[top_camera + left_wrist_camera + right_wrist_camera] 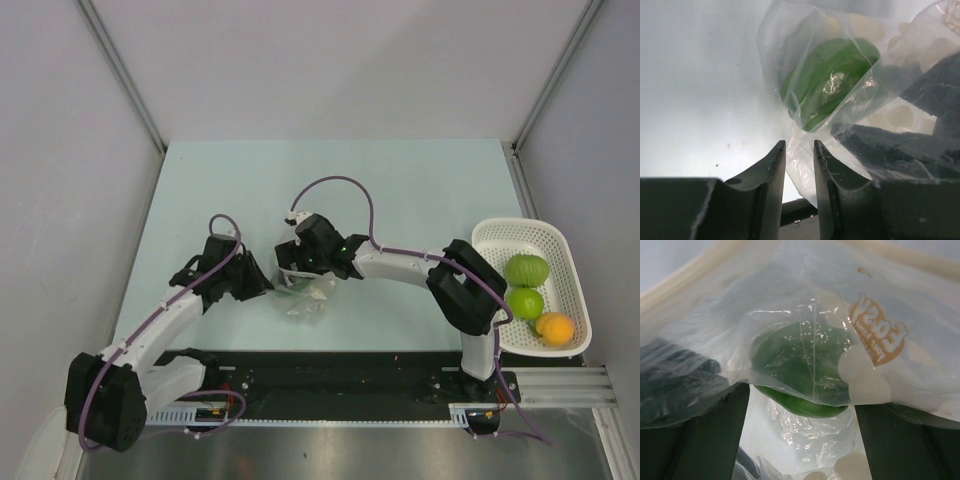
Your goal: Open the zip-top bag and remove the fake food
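The clear zip-top bag [308, 298] lies crumpled mid-table between both grippers. One dark green fruit [832, 80] is inside it, showing in the right wrist view [800, 365] with its lower edge out from under the film. My left gripper [799, 145] has its jaws nearly together, with a fold of the bag [802, 170] between them; it sits at the bag's left side [265, 283]. My right gripper [797, 395] is open wide at the bag's mouth, its fingers [715, 425] either side of the fruit, with film [890, 305] draped over them.
A white mesh basket [520, 228] stands at the right edge holding two light green fruits [527, 269] [525, 302] and one orange fruit [556, 327]. A black rail [330, 375] runs along the table's near edge.
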